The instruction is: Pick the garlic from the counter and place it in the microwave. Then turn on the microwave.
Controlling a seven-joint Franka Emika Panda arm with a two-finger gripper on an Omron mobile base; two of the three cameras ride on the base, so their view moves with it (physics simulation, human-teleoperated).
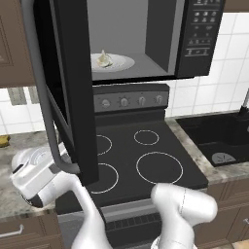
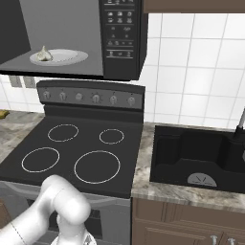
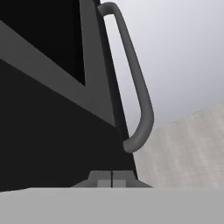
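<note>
The microwave point(image 1: 199, 39) hangs above the stove with its door point(image 1: 73, 87) swung wide open to the left. Inside, the off-white garlic point(image 1: 104, 59) point(image 2: 44, 53) rests on a white plate point(image 1: 124, 63) point(image 2: 67, 57). My gripper point(image 3: 111, 178) is shut with nothing between its tips. It sits low, just under the open door's bottom edge, close to the lower end of the long grey bar handle point(image 3: 142, 100) point(image 1: 44, 107). The white hand point(image 1: 34, 177) is over the counter point(image 1: 12, 146) at the left of the stove.
A black glass stovetop point(image 1: 141, 155) point(image 2: 76, 153) with white rings lies below the microwave, its knob panel point(image 1: 129, 101) behind it. A black sink point(image 2: 201, 158) with a faucet sits to the right. A small yellow-brown block point(image 1: 4, 141) lies at the far left.
</note>
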